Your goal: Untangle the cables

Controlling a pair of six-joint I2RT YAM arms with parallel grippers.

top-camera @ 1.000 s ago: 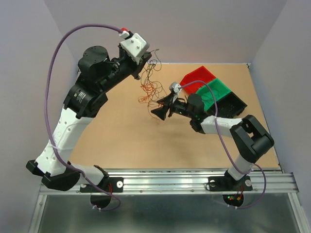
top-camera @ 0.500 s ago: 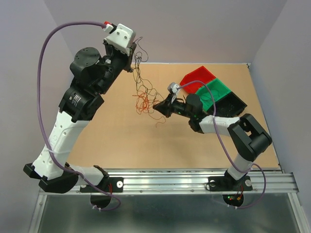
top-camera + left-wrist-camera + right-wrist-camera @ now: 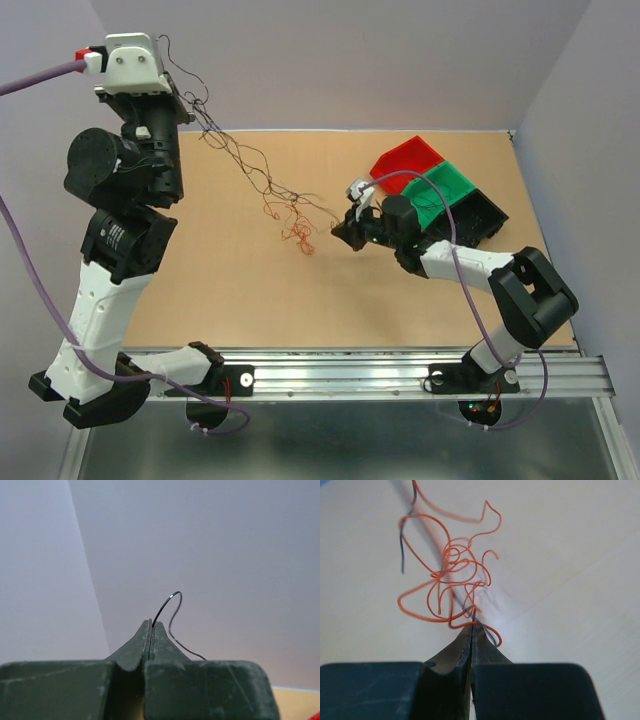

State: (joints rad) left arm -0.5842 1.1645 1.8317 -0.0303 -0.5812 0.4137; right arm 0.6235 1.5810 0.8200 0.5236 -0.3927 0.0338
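Note:
The cables are thin black and orange wires, pulled into a slanted strand from upper left down to an orange tangle above the table. My left gripper is raised high at the far left, shut on a black cable that loops past its tips. My right gripper is low by the tangle's right end, shut on orange and dark cables. The orange curls hang just beyond its tips.
Red bin, green bin and black bin stand in a row at the back right, just behind the right arm. The brown tabletop lies below the strand. Grey walls close in on the back and sides.
The left arm rose and swung left with its cable, stretching the bundle out. The right gripper shut on the cables at the tangle's right end.

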